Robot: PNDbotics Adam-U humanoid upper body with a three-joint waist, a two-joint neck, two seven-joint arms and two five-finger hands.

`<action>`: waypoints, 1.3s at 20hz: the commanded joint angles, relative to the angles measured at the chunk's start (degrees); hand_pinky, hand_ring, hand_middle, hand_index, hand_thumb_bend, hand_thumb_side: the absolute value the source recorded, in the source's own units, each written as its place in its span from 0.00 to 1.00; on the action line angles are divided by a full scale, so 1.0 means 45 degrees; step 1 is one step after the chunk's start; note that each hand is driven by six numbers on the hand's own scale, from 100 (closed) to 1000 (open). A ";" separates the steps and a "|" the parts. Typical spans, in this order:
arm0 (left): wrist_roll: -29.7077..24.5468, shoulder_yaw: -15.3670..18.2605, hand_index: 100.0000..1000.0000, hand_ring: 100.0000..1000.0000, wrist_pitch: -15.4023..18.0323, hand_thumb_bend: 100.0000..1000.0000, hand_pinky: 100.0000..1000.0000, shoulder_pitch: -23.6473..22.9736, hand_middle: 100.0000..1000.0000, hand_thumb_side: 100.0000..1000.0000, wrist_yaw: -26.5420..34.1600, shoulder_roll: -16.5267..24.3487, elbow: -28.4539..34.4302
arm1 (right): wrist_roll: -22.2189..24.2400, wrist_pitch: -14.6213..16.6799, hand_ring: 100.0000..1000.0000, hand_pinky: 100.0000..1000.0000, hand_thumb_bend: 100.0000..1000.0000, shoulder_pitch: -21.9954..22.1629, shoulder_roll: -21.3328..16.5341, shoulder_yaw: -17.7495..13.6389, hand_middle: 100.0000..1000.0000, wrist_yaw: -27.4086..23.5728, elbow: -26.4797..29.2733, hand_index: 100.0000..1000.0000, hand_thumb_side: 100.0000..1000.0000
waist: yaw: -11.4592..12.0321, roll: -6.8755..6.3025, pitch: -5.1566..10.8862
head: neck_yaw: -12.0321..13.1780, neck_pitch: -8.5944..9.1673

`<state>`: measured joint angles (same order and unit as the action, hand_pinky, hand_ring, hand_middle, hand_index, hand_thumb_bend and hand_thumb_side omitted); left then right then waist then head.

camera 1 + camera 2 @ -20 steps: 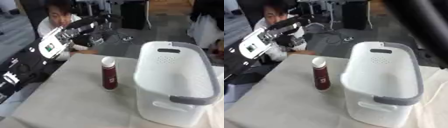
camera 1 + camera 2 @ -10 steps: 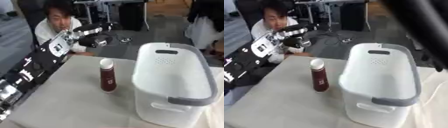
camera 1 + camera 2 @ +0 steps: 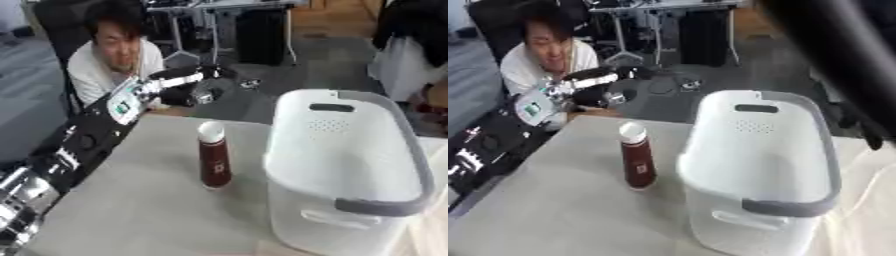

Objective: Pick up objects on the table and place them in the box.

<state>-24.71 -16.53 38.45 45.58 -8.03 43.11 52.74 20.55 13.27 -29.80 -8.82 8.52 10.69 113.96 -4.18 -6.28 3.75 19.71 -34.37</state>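
- The left arm reaches in from the lower left, stretched out over the far left corner of the table, black with silver joints and a small green-and-white label near the wrist.
- At the end of it, the left hand hangs out past the table's far edge, above the floor; it's a dark blur, and I cannot tell whether the fingers are straight or curled.
- That hand is touching nothing: it sits up and behind the bottle, well apart from it.
- The bottle stands upright on the table, dark red body with a white cap on top and a pale mark low on its front.
- It's just beside the left wall of the basket, with a thin strip of tabletop between them, so not touching.
- The basket is the box here: tall, white, oval, with a grey rim band and handle slots at both ends, sitting on the right side of the table.
- What shows of the inside of the basket is bare white wall with small holes near the far end.
- In the right eye view a thick dark blurred shape sweeps down from the top toward the right edge; probably the right arm, but no hand shows on it.
- The table's top is plain light grey.
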 commanded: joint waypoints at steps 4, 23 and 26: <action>-0.1125 0.0137 1.00 1.00 0.0934 0.00 1.00 0.0254 1.00 0.95 -0.0168 0.0122 -0.0395 | 0.0123 -0.0002 0.35 0.04 0.00 -0.0229 0.0063 0.0009 0.40 -0.0055 0.0140 0.54 0.83 | -0.0021 0.0043 0.0066 | 0.0157 0.0273; -0.1665 0.0157 1.00 1.00 0.1241 0.00 1.00 0.0092 1.00 0.98 -0.0314 -0.0371 -0.1007 | 0.0321 0.0018 0.35 0.04 0.00 -0.0319 0.0098 0.0021 0.40 -0.0081 0.0140 0.54 0.84 | -0.0053 0.0095 -0.0029 | 0.0287 0.0182; -0.1800 0.0126 1.00 1.00 0.1243 0.00 1.00 -0.0078 1.00 0.99 -0.0285 -0.0394 -0.1055 | 0.0342 0.0020 0.35 0.04 0.00 -0.0323 0.0089 0.0023 0.40 -0.0077 0.0140 0.54 0.84 | -0.0042 0.0103 -0.0034 | 0.0288 0.0197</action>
<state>-25.87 -16.21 37.30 44.44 -9.37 40.41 47.78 21.94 13.38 -30.05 -8.54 8.54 10.56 113.96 -4.48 -5.99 3.26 20.55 -33.88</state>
